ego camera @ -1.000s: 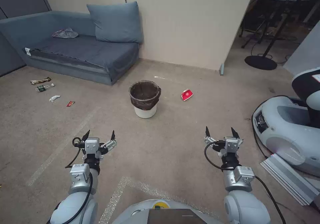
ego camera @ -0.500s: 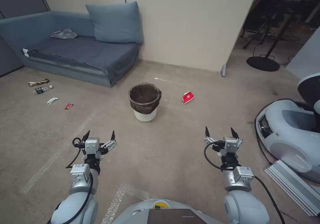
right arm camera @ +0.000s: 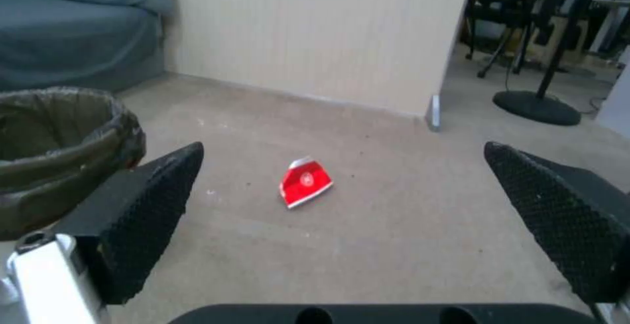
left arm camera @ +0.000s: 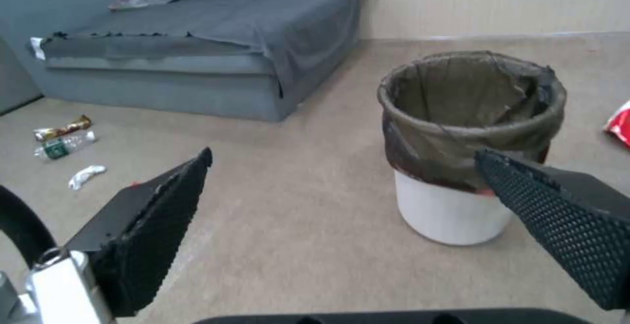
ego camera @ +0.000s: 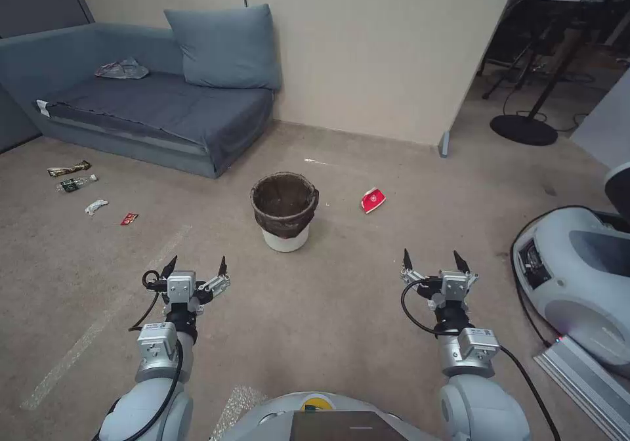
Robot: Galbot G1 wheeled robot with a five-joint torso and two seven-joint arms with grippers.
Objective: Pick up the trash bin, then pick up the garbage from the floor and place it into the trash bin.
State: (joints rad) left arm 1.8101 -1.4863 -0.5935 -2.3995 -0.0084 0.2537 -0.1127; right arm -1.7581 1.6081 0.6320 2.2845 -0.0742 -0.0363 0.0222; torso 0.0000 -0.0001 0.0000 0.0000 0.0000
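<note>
Beige carpet [ego camera: 341, 296] around trash bin [ego camera: 284, 210]

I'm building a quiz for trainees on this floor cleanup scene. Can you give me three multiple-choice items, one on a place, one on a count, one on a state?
1. Where does the red carton lie?
A. on the sofa
B. inside the bin
C. on the carpet to the robot's right of the trash bin

2. How many litter pieces lie in the group on the floor near the sofa's front?
A. one
B. four
C. seven

3. How do the left gripper and right gripper stand?
A. both open and empty
B. both shut
C. the left one shut on the bin

Key: 1 C, it lies flat on carpet beside the bin. 2 B, brown wrapper, bottle, white tissue, small red piece. 3 A, fingers spread, nothing between.
</note>
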